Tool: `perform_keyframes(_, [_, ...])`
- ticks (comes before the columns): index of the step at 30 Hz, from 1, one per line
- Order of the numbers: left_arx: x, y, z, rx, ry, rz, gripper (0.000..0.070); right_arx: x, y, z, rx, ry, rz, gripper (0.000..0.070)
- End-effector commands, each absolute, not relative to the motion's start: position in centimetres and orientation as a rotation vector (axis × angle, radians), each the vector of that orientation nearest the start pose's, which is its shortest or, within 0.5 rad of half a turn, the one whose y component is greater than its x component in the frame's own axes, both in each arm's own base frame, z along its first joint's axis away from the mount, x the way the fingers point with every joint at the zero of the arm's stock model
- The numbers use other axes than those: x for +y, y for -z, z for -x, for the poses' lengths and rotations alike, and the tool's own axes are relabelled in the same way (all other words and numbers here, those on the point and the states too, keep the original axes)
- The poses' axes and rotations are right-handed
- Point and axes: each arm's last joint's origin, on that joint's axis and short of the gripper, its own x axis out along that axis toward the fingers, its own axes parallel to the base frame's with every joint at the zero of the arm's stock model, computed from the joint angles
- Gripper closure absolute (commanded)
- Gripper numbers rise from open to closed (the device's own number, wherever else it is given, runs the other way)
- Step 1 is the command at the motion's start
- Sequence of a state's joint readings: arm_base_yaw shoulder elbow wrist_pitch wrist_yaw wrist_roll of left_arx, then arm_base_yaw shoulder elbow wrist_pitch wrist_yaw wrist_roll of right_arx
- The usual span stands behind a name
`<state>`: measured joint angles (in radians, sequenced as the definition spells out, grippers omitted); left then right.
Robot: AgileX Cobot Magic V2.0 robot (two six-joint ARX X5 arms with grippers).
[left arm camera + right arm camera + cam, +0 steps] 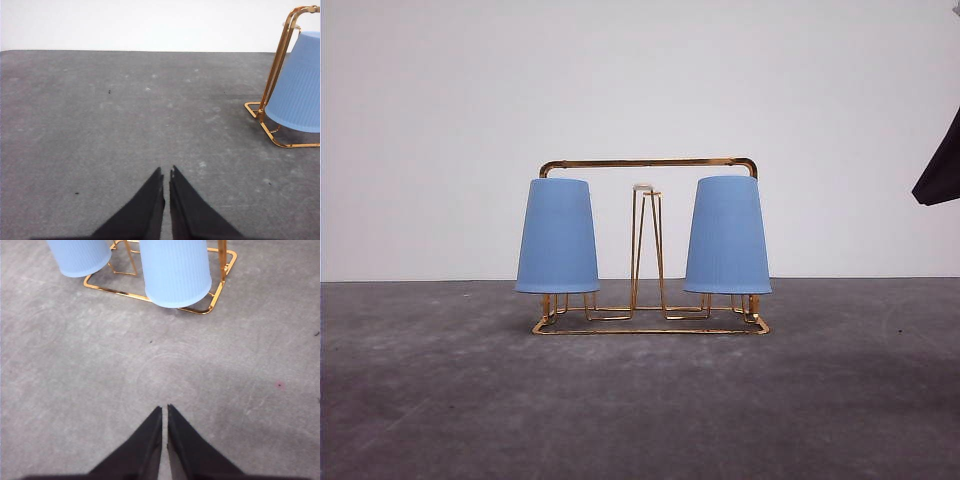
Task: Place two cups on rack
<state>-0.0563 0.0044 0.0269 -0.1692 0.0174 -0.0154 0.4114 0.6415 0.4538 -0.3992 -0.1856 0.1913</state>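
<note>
A plain white wall (640, 100) fills the background, and below it a dark grey, slightly mottled table surface (640, 400) stretches toward the camera. Near the middle of the table, seen from the front, stands the gold wire rack (648, 162), with a rectangular base resting flat on the surface and a tall arched frame with rounded corners rising above it. Two light blue ribbed cups sit upside down on the rack, mouths facing down and hanging just above the base wires. The left cup (557, 236) is at the left end of the rack and the right cup (727, 235) is at the right end, well apart from each other. Between them a narrow upright hairpin peg (645, 240) with a white tip stands bare. At the right edge of the front view, a dark shape (942, 165) juts into the picture; it is the right gripper's fingers. In the left wrist view, the left gripper (166, 175) shows two black pointed fingers drawn nearly together with only a thin slit between them, holding nothing, above bare table and well away from the rack. In the right wrist view, the right gripper (164, 410) looks the same, fingers almost touching and empty, over the table near the rack's end.
</note>
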Motion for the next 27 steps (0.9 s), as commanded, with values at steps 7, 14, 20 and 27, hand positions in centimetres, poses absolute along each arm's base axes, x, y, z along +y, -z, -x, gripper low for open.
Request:
perform_keyframes(7, [-0.6,-15.2,-9.6,0.152,0.07,0.009,0.07,6.2,-22.5,-12.8,0.629,-0.524,-0.117,0.0685])
perform_keyframes(14, [-0.6,-15.2,-9.6,0.152,0.07,0.009,0.07,5.8,-22.6,-12.8,0.552,-0.471,0.05,0.0686])
perform_keyframes(20, [-0.6,-15.2,-9.6,0.152,0.069,0.009,0.07,3.6,-20.0,-11.8,0.4,-0.322,0.022,0.0686])
perform_keyframes(27, [-0.6,-15.2,-9.6,0.152,0.07,0.009,0.07,1.3,-15.7,-10.5,0.202,-0.152,-0.058,0.0686])
